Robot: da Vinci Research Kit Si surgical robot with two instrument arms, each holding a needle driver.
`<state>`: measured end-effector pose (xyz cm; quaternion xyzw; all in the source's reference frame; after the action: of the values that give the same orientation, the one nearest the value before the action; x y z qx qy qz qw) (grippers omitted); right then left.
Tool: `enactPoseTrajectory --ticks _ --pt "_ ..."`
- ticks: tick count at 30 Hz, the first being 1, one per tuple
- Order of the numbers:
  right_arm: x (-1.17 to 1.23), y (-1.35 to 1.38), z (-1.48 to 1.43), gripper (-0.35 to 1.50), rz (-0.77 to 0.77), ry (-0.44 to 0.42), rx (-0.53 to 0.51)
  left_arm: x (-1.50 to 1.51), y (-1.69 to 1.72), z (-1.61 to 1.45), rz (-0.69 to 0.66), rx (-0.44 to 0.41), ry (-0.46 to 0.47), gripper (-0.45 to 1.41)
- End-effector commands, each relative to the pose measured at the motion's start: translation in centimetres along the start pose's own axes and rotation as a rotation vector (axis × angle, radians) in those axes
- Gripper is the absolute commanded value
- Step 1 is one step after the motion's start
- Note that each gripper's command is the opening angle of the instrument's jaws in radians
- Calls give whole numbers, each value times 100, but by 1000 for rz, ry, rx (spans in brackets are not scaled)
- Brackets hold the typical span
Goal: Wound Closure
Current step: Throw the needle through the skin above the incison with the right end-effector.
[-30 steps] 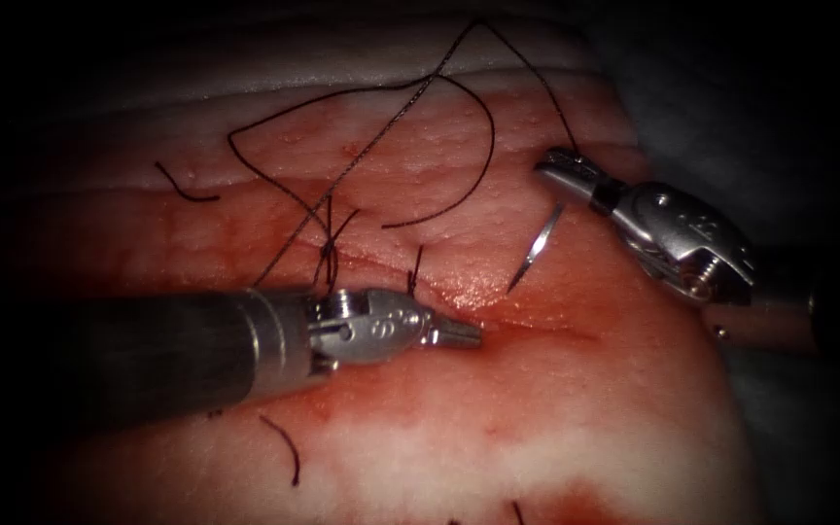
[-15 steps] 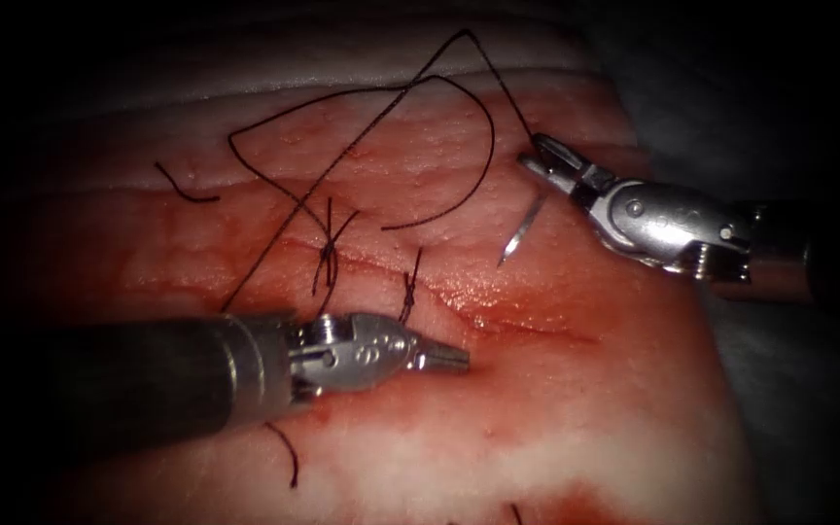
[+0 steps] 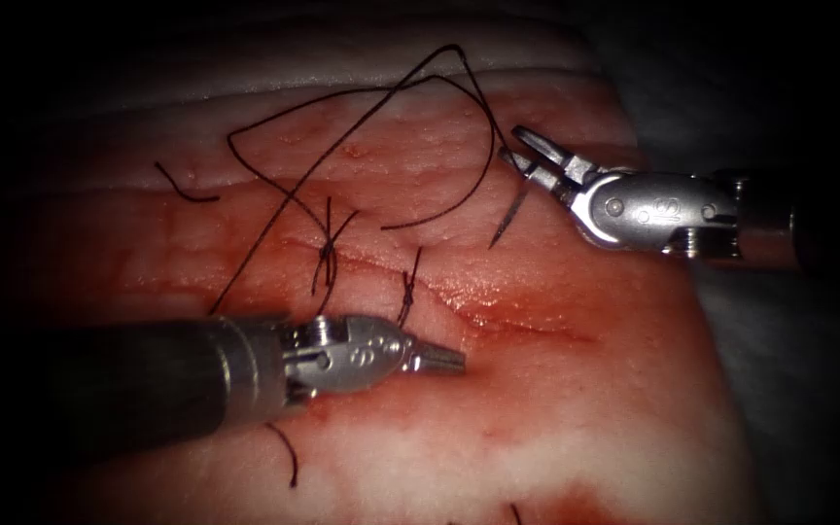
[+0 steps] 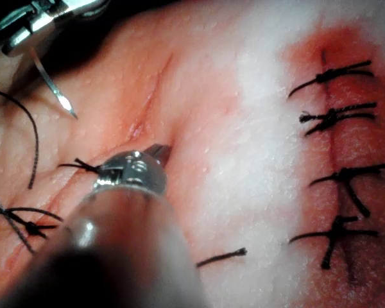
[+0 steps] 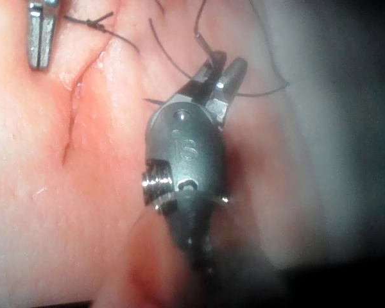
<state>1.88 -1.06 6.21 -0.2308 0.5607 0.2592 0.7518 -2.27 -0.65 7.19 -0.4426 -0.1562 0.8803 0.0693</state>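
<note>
right gripper: jaws parted, needle at its base, clear of tissue | left gripper: closed, empty, tip at cut

Both tools are polished metal: the left tool and the right tool shine on their wrist housings, while the left shaft is dull and dark. The needle is thin bright steel. The thread looks matt black. The tissue is wet, glossy and finely pebbled.
</note>
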Motion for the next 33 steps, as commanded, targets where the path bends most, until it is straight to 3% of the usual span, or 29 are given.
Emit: enactPoseTrajectory --ticks 1,15,33 --pt "-3 -4 7 -35 -7 -5 8 0 -3 7 0 0 2 -38" --pt "-21 -9 3 -35 -26 -19 36 4 -1 1 -3 2 14 -38" --pt "-20 -19 3 -35 -111 -7 52 6 -1 -1 -5 3 20 -38"
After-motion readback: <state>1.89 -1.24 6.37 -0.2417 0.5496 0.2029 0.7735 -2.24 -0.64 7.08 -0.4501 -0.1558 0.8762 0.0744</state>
